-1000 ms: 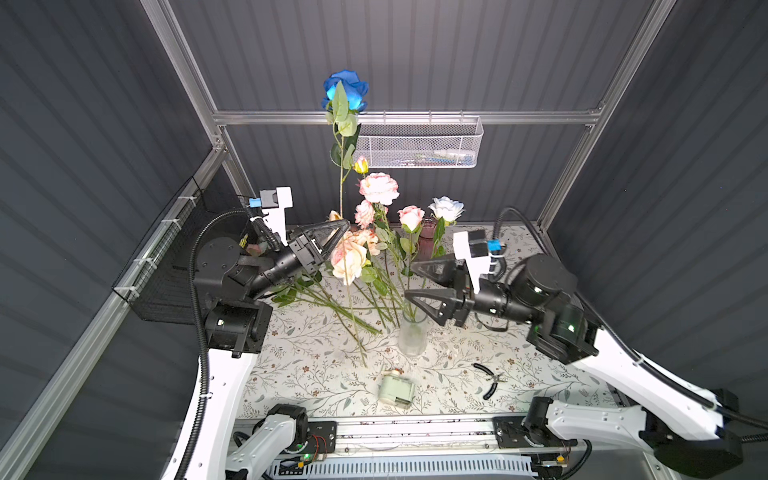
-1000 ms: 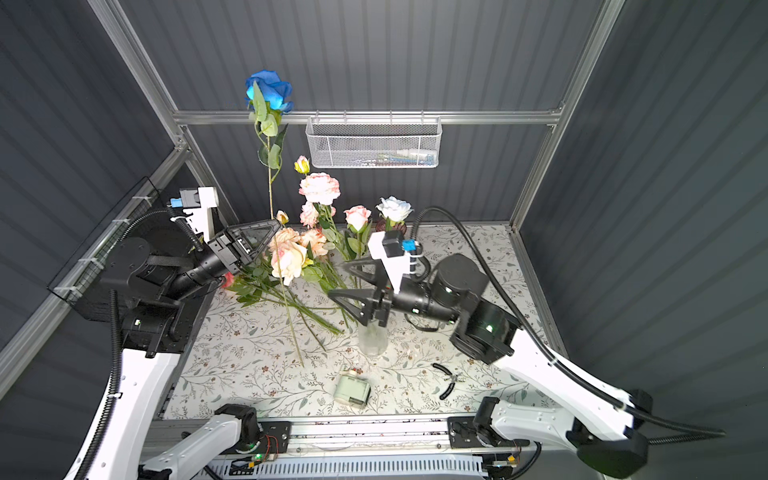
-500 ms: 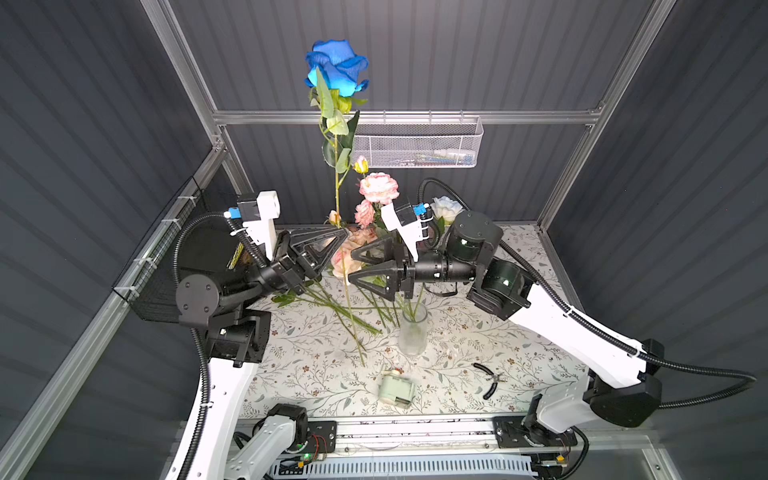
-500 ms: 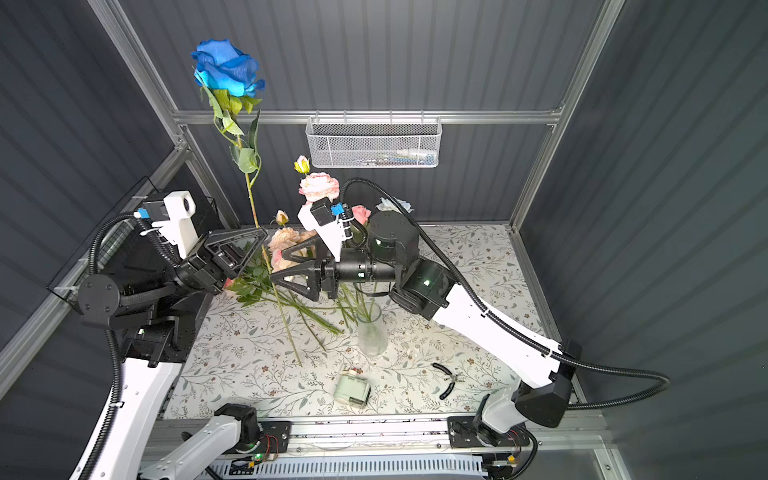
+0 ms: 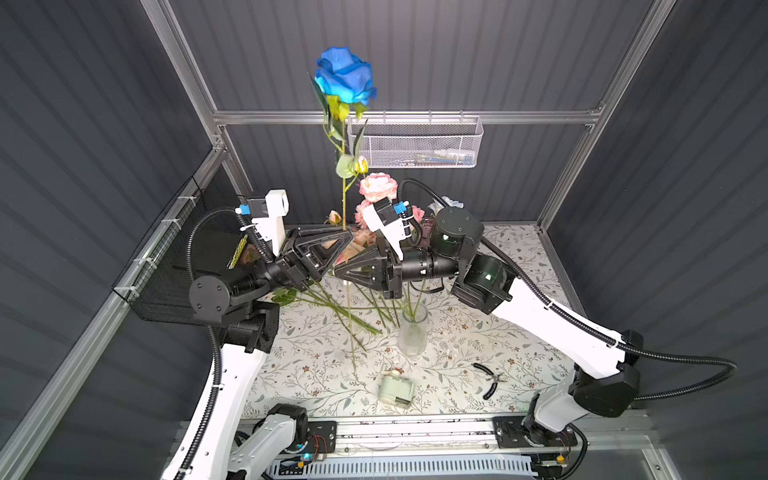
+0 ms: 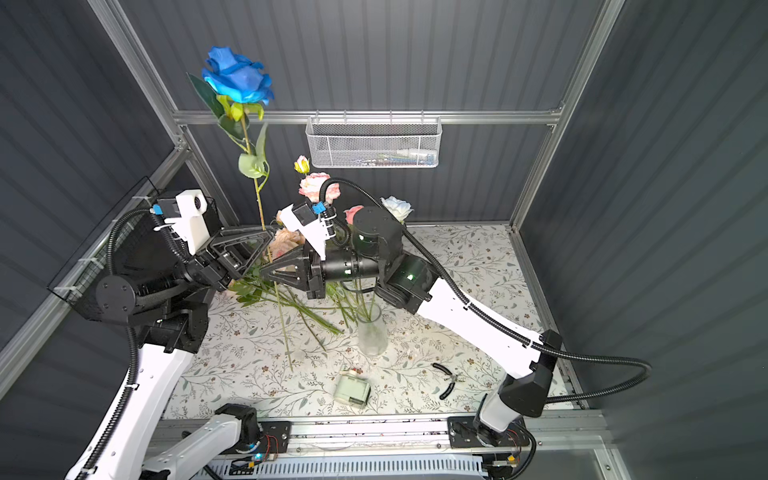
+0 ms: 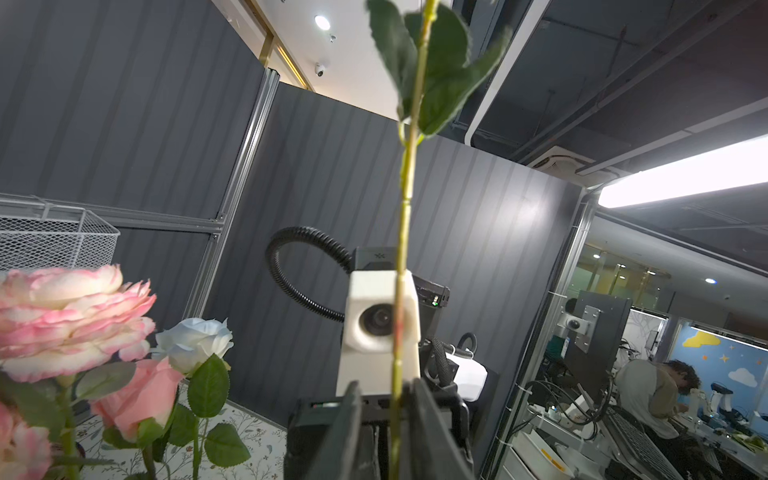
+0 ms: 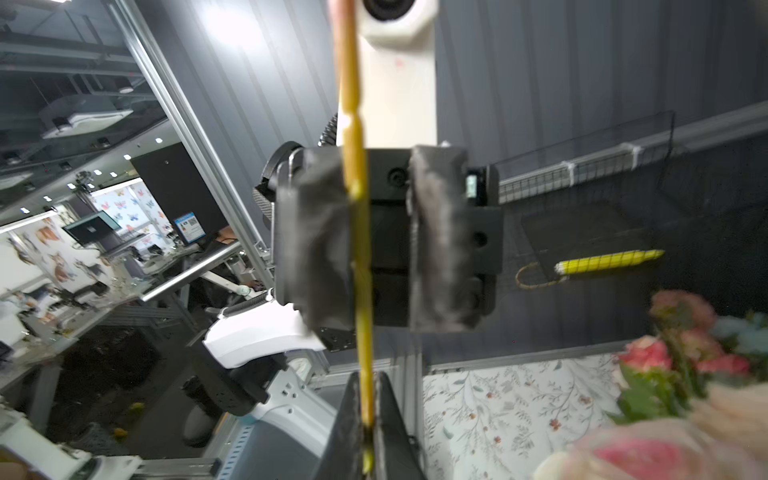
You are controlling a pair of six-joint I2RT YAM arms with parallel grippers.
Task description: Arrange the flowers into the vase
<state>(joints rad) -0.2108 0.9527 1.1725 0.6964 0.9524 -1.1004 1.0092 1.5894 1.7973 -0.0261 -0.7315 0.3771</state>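
A few flowers point(image 5: 377, 188) stand in the clear glass vase point(image 5: 412, 332); loose stems point(image 5: 328, 303) lie outside. Right hand point(image 5: 340, 272) clamps the deep blue rose point(image 5: 345, 77); left hand point(image 5: 350, 235) parted.

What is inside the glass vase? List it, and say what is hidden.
The vase holds a few green stems. The right arm covers them higher up, so which pink or white blooms they carry cannot be traced. The blue rose's stem hangs outside it.

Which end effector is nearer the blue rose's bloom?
Left. The left end effector straddles the stem of the blue rose higher up, open; the right end effector is shut on it lower down.
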